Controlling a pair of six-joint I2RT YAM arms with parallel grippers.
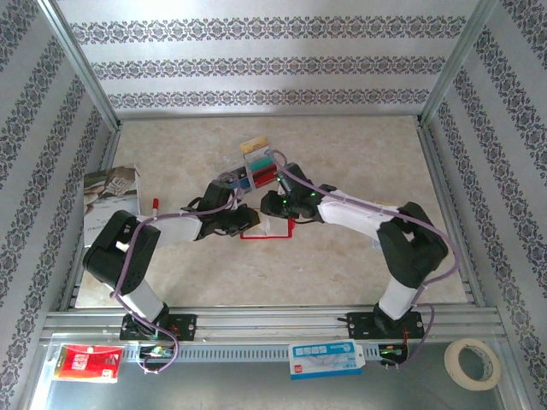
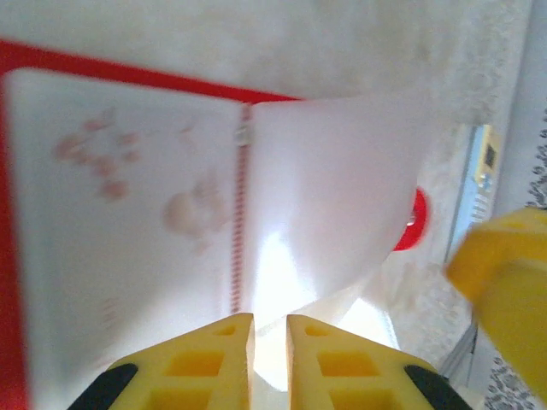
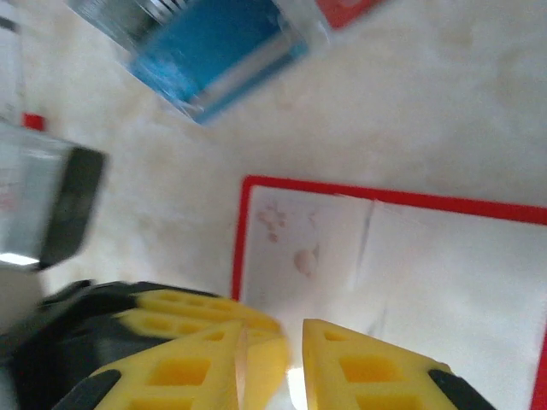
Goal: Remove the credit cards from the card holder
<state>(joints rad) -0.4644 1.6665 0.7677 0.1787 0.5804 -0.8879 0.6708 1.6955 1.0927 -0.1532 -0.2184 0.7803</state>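
Note:
The card holder (image 1: 267, 231) lies open at mid-table, red-rimmed with a pale clear-pocket inside (image 2: 128, 213) (image 3: 410, 256). My left gripper (image 1: 248, 220) (image 2: 270, 342) is over its middle, jaws a thin slit apart, pinching a pale pocket leaf that curls upward. Its red side tab (image 2: 414, 220) peeks out behind that leaf. My right gripper (image 1: 273, 209) (image 3: 295, 359) hovers over the holder's far edge right beside the left fingers (image 3: 171, 320), jaws nearly together; what lies between them is blurred. Several credit cards (image 1: 258, 166) lie just beyond, among them a blue card (image 3: 218, 51) and a red card (image 3: 346, 8).
A printed magazine (image 1: 111, 192) lies at the left wall with a small red-capped item (image 1: 156, 205) beside it. On the front ledge sit a red-and-white packet (image 1: 85, 362), a blue-and-white packet (image 1: 323, 359) and a tape roll (image 1: 473, 363). Patterned walls close in three sides.

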